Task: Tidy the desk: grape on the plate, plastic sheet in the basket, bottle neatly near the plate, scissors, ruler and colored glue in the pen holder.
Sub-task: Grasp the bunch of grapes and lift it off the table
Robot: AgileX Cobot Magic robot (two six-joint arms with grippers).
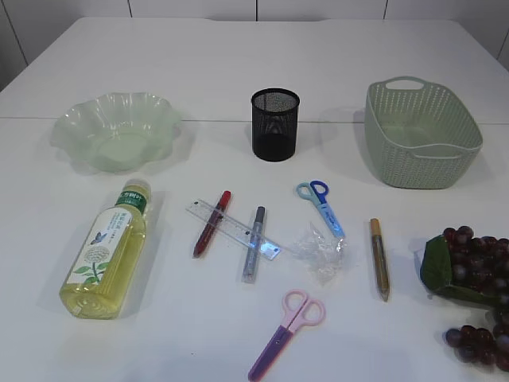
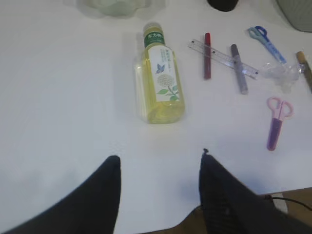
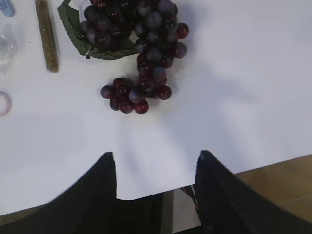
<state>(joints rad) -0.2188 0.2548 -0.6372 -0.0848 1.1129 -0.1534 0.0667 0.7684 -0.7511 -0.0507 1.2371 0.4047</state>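
Best to lower the open, empty right gripper [image 3: 155, 168] squarely over the grape [image 3: 139, 46] at the table's near right edge, pinching probably near the stem, then carrying to the plate [image 1: 116, 131].

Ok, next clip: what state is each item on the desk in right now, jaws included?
Yellow-green drink bottle: lying down, capped.
Black mesh pen holder: upright, empty as far as visible.
Green woven basket: empty.
Pale green wavy plate: empty.
Blue scissors: closed.
Pink-purple scissors: closed.
Clear ruler: lying across red and grey glue pens.
Crumpled plastic sheet: on the table.
Left gripper: jaws open.
Right gripper: jaws open.
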